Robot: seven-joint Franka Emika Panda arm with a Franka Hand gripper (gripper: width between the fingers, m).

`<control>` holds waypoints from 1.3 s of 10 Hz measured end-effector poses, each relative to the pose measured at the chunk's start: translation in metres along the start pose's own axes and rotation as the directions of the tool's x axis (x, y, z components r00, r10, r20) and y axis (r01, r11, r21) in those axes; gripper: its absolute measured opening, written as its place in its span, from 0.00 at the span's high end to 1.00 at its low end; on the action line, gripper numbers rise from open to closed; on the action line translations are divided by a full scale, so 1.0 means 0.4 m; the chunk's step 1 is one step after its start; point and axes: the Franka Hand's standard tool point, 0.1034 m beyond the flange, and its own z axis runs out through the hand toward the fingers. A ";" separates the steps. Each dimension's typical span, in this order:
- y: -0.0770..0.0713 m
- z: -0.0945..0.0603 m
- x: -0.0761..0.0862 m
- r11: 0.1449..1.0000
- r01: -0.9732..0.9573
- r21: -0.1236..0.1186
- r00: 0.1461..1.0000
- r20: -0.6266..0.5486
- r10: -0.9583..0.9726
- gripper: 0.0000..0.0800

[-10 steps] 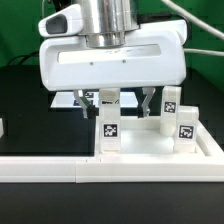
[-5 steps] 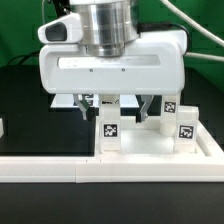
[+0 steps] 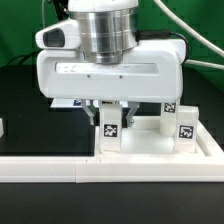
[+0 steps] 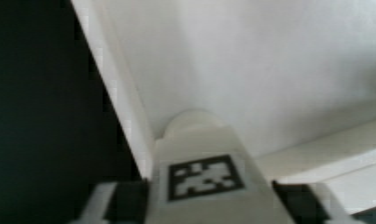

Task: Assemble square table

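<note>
Gripper (image 3: 111, 111) low over the square table top (image 3: 150, 145), fingers on both sides of one upright tagged leg (image 3: 108, 133); hard to tell if squeezing it or just near. Two more tagged legs (image 3: 170, 110) (image 3: 186, 128) standing toward the exterior view's right. Long white rail (image 3: 120, 171) in front, touching the top. Black mat (image 3: 30, 120) underneath
</note>
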 end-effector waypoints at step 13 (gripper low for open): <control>0.035 0.001 0.006 0.170 -0.966 0.194 0.202 0.161 0.966 0.64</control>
